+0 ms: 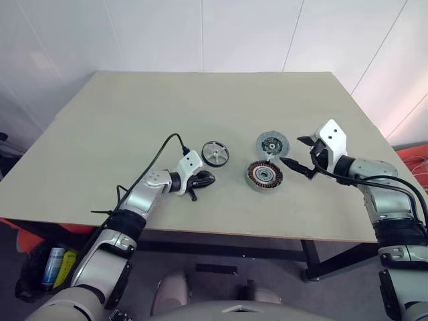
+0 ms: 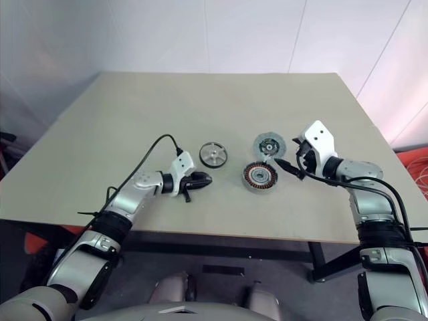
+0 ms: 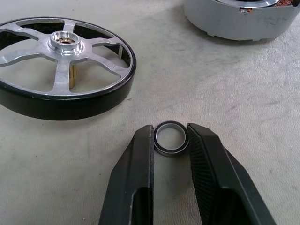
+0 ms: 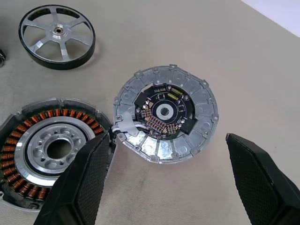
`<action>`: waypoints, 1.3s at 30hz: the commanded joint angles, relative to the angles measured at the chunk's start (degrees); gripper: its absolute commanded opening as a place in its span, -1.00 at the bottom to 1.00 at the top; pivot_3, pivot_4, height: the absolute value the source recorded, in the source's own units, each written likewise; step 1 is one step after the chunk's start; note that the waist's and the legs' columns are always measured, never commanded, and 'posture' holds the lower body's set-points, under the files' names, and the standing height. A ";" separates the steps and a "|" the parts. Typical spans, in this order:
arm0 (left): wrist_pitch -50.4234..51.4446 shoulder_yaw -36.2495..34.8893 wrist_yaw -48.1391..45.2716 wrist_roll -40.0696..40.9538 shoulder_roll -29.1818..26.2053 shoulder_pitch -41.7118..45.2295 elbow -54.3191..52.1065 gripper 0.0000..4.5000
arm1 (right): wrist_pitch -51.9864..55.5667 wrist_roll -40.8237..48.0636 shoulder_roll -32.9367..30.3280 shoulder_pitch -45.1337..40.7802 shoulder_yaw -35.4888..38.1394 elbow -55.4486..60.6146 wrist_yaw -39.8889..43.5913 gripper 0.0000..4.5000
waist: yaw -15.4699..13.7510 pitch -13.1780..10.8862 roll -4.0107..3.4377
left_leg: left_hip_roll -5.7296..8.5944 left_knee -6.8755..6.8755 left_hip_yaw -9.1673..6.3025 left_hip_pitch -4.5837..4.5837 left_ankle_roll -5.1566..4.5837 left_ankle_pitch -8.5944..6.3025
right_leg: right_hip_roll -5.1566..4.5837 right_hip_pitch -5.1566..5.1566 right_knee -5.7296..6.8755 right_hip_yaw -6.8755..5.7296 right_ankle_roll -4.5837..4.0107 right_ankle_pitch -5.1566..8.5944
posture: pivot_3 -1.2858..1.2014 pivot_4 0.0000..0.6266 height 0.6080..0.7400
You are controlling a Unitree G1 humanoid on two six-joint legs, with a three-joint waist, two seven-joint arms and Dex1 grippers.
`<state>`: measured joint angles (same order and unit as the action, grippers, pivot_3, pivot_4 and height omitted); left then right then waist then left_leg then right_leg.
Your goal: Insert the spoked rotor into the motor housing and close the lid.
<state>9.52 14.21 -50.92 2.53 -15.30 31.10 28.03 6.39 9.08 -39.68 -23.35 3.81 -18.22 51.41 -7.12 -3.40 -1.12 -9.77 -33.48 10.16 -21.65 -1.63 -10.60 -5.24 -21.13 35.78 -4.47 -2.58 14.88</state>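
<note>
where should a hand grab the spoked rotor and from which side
Grip the spoked rotor across its black rim from above, one finger through a gap between spokes. It lies flat on the table, so the spokes and hub are hard to pinch, and open space surrounds the rim.

Glossy black-rimmed metal spoked rotor (image 3: pixel 61 70), matt table (image 3: pixel 187 79)

Spoked rotor (image 1: pixel 215 153), motor housing (image 1: pixel 265 175), lid (image 1: pixel 272 144) lie flat.

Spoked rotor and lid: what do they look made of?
Spoked rotor: bright machined metal spokes and hub, probably aluminium; glossy black rim, coating or plastic unclear. Lid: dull grey cast-looking metal with notched edge, dark circuit board at its centre.
</note>
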 commanded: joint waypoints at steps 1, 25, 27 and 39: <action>0.76 -0.58 -0.03 0.06 -0.76 0.05 -1.19 -0.68 | -1.20 0.15 -0.19 -1.46 0.61 0.33 -0.27 1.00 | 0.01 0.00 0.00 | 0.00 0.00 0.00 -0.01 0.00 0.00 | 0.00 0.00 0.00 0.00 0.00 0.00 | 0.03 -1.00 1.00; 15.84 -1.55 -6.52 13.21 3.75 8.43 -9.60 -0.68 | -2.02 -0.20 0.47 -1.84 0.18 -0.59 -0.58 1.00 | -0.13 0.00 0.00 | 0.01 -0.27 -0.02 -0.12 -0.14 -0.09 | -0.01 0.03 0.01 -0.01 0.00 -0.01 | 0.03 -1.00 1.00; 14.37 -0.68 -7.15 12.60 5.06 10.11 -6.99 -0.68 | -2.02 -0.20 0.47 -1.84 0.17 -0.52 -0.64 1.00 | -0.06 0.00 0.00 | 0.01 -0.38 -0.02 -0.17 -0.21 -0.14 | -0.01 0.03 0.01 -0.01 0.00 -0.01 | 0.03 -1.00 1.00; 2.91 0.92 -7.81 6.94 11.40 20.25 10.12 -0.68 | -1.76 0.11 -0.03 -0.57 1.06 0.64 -1.36 1.00 | -0.30 0.00 0.00 | 0.00 -0.70 -0.03 -0.39 -0.36 -0.23 | -0.06 -0.02 0.06 -0.03 0.12 -0.08 | 0.03 -1.00 1.00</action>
<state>15.24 15.62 -59.23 10.10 -4.57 48.62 36.80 5.39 8.80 -39.05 -23.49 3.63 -19.43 50.31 -7.43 -3.40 -1.13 -9.75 -34.21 10.13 -22.04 -2.01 -10.83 -5.32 -21.13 35.83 -4.50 -2.43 14.78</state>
